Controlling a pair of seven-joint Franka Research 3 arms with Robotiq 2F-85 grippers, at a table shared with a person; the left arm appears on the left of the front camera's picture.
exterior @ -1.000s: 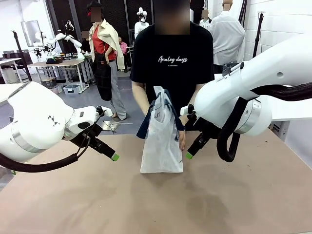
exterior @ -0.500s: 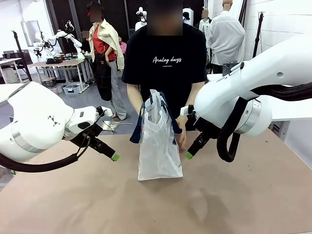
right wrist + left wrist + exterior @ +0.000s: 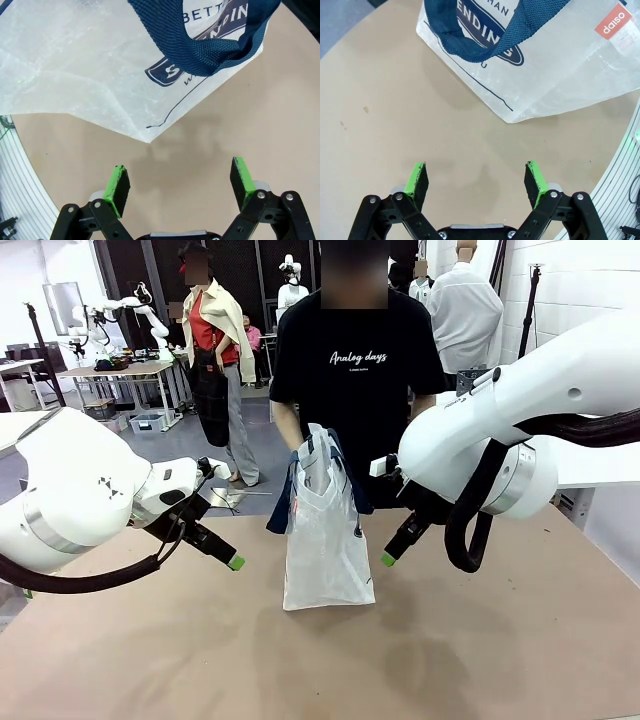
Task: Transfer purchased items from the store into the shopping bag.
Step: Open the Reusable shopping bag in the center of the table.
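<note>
- Front view: shopping bag stands upright near the middle of the table, between the two arms, with its mouth up.
- Navy handles droop down the sides and across the mouth.
- Person stands right behind the bag with arms reaching down behind its top. Hands are hidden, so can't tell if they're holding it.
- Left gripper hovers just above the table beside the bag, not touching it. Its wrist view shows the fingers spread wide with nothing between them.
- Right gripper sits near the bag's other side, also apart from it. Its claw is spread wide and empty too.
- Risk: the bag is thin and floppy, so a sideways nudge from either arm would likely tip or slide it.
- Risk: the mouth looks narrow and partly covered by straps, so an item dropped from above could catch on a strap or the rim and fall outside.
- Risk: a finger could snag a handle loop and drag the bag along.
- Risk: the person's arms are close to the bag top, so a reach toward the mouth could hit them.
</note>
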